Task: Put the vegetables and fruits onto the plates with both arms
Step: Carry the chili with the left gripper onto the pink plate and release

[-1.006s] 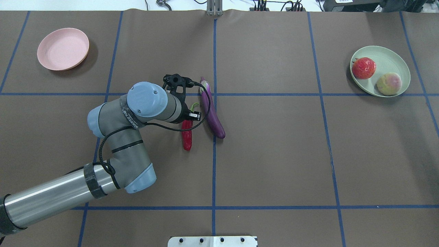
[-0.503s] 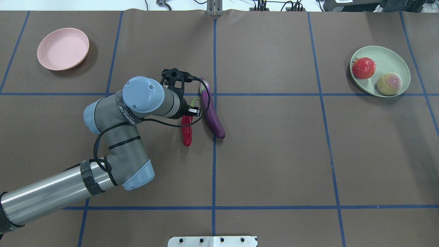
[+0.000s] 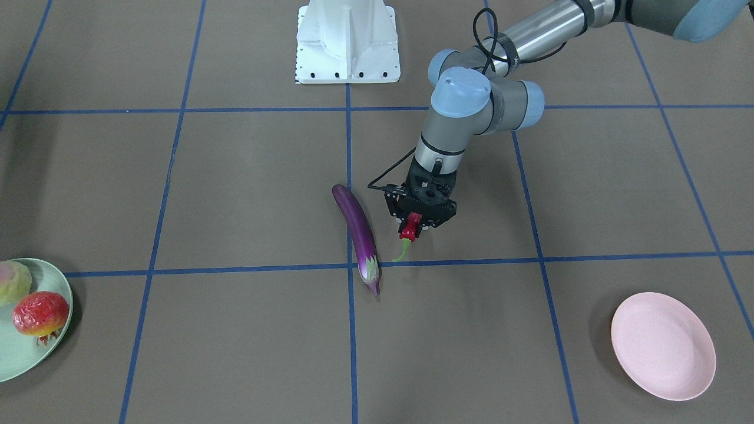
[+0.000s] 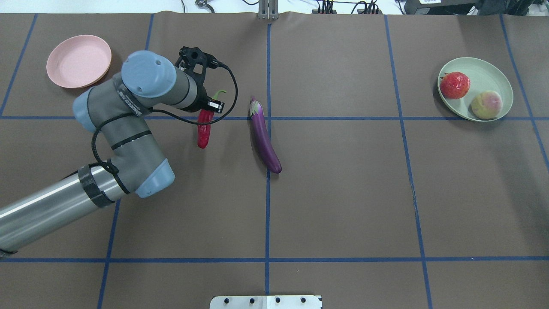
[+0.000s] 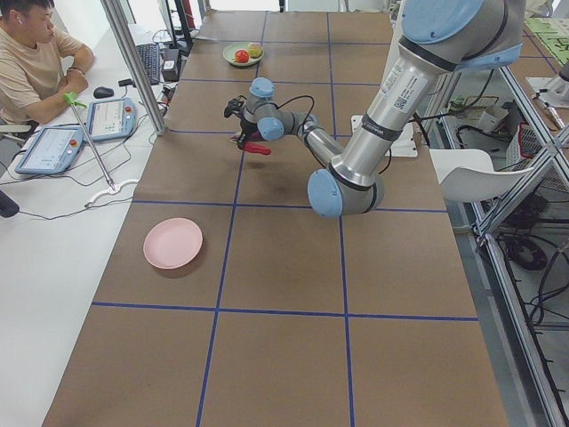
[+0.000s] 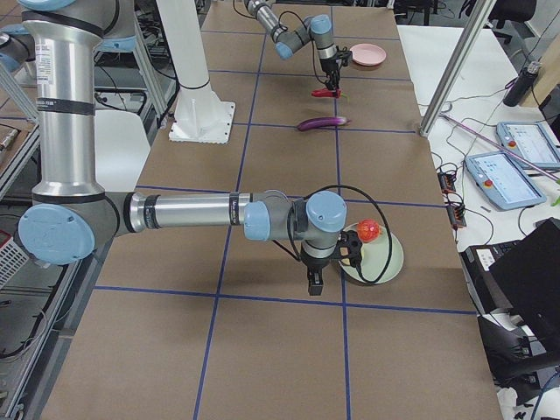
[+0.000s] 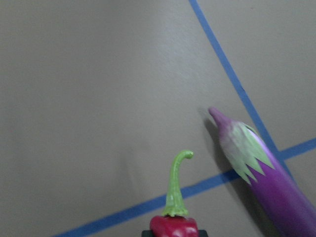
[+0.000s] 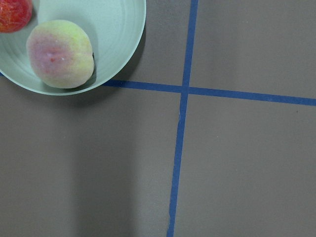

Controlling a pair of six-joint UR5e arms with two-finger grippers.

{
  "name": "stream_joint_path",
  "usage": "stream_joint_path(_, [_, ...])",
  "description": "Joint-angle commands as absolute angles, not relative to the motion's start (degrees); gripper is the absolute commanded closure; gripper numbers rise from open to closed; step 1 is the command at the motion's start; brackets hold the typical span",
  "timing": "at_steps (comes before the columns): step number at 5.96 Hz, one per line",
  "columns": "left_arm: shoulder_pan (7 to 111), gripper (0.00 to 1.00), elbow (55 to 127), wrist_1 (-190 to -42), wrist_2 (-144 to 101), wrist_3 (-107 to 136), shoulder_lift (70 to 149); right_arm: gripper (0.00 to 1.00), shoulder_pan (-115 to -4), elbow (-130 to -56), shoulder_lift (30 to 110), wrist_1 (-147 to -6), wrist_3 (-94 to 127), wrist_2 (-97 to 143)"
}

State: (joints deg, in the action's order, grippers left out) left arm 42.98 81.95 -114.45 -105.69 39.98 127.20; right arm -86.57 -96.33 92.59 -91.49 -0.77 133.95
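Two glossy vegetables: my left end effector (image 3: 413, 226) is closed on the tapered red chili (image 4: 204, 132) by the wide end of its red body, over the matte brown worktop (image 4: 343, 193). Near it lies the eggplant (image 4: 264, 139), long, smooth, purple, slightly curved. Well apart from the eggplant, my right end effector (image 6: 313, 282) hangs beside the pale green plate (image 4: 493, 65); its opening I cannot tell.

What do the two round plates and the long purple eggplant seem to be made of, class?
Pale pink round plate and pale mint green round plate: probably matte plastic; flat, glare-free surfaces. Long purple eggplant: possibly glossy plastic imitation; uniform sheen, but real cannot be excluded.
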Motion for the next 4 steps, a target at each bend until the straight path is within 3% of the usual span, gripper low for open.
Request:
stream_joint_path(1, [54.1, 1.0, 72.2, -114.4, -114.0, 21.5, 127.1, 0.0, -86.6, -96.3, 92.9, -91.5, -0.8, 133.9])
stream_joint_path(2, [59.5, 1.0, 64.2, -114.9, -115.3, 11.0, 127.4, 0.0, -86.6, -96.3, 92.9, -91.5, -0.8, 133.9])
stream_joint_path(4, [66.3, 1.0, 56.2, -116.1, -115.8, 1.4, 127.7, 0.0, -86.6, -96.2, 92.9, -90.2, -0.8, 133.9])
